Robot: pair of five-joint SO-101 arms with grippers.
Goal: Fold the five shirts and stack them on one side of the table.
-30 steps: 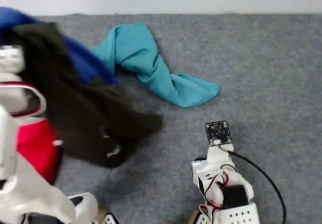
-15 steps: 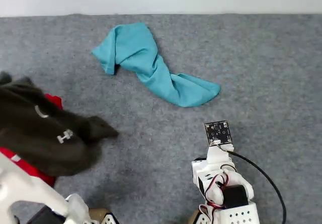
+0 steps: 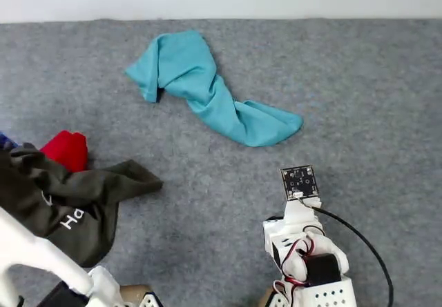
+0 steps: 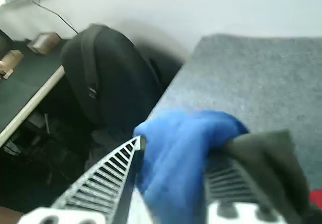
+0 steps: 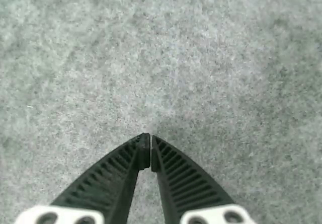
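A teal shirt (image 3: 207, 93) lies crumpled at the far middle of the grey table (image 3: 373, 100). At the front left, a dark shirt (image 3: 69, 207) is draped in a heap, with a red shirt (image 3: 67, 148) bunched just behind it and a sliver of blue shirt (image 3: 3, 141) at the table's left edge. My left gripper (image 4: 176, 156) is opening around the blue shirt (image 4: 186, 133), and the dark shirt (image 4: 266, 158) hangs over one finger. Its white arm (image 3: 34, 259) crosses the front left corner. My right gripper (image 5: 147, 153) is shut and holds nothing, just above bare table, on the right arm (image 3: 304, 252) at the front.
A black wire (image 3: 362, 241) loops from the right arm toward the front right. A black chair (image 4: 110, 78) and a desk stand beyond the table's left edge. Bare grey surface spreads across the right half and the middle front.
The left arm has swung the dark shirt from the far left down to the front left, where it now rests. That covered part of the red shirt. The right arm and the teal shirt stayed put.
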